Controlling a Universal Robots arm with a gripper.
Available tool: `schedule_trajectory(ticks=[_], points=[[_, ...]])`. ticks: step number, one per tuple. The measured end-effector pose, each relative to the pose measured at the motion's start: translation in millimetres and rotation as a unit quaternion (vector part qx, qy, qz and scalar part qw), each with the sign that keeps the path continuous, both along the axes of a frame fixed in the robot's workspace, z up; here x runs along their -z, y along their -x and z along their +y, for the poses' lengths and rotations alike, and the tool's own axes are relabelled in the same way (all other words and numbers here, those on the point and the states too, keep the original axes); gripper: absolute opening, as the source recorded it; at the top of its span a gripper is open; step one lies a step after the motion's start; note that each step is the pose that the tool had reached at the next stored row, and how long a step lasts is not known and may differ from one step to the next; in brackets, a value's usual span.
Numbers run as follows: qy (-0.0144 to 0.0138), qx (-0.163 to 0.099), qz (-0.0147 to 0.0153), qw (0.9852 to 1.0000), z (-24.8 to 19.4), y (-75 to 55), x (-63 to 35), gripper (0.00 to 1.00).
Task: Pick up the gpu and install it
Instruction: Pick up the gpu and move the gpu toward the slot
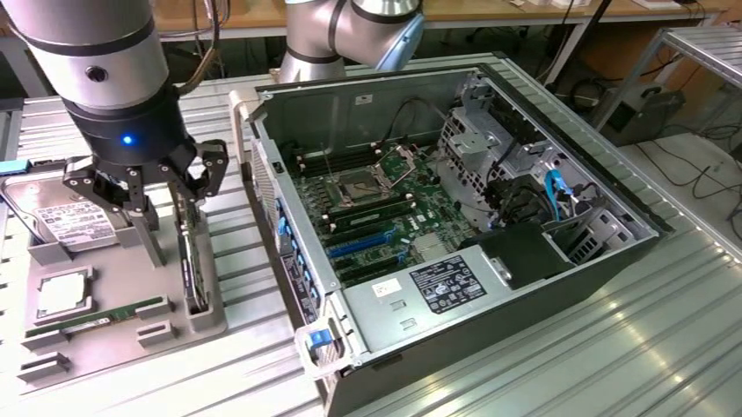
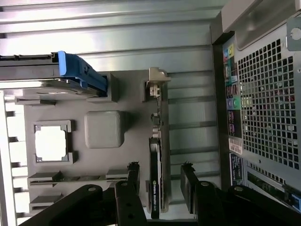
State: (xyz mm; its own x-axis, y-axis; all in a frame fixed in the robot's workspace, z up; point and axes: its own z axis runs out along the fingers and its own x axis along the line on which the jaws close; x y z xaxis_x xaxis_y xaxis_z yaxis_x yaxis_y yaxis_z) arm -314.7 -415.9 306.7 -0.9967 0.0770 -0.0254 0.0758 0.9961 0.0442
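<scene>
— Exterior view first: what does the gpu (image 1: 186,254) look like?
— A thin dark card standing on its edge in a slot of the grey holder (image 1: 116,343), which lies on the ribbed metal worktop (image 1: 557,347), to the exterior view's left of the open computer case (image 1: 336,113).
— And the arm (image 1: 99,69)?
— It hangs straight down over the holder, wrist vertical, with the claw (image 1: 168,217) lowered to the card's upper edge.
— Now the wrist view?
— The gpu (image 2: 155,183) is seen edge-on: a black cooler with a small label along the edge, a strip of circuit board beyond it, and a silver bracket (image 2: 157,80) at the far end.
— Is the claw (image 2: 160,165) gripping it?
— No. The jaws stand spread, one of the fingers (image 2: 134,176) on each side of the cooler, with a gap showing on both sides. The card sits between them, untouched, seated in its slot.
</scene>
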Motion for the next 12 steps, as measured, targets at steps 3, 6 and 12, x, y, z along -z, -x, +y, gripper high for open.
schedule_trajectory(ticks=[3, 6, 12], points=[[0.0, 0.0, 0.0, 1.0, 0.0, 1.9, 28.1, 0.48], [0.0, 0.0, 0.0, 1.0, 0.0, 2.1, 35.1, 0.48], [0.0, 0.005, 0.0, 1.0, -0.1, 2.2, 46.6, 0.48]])
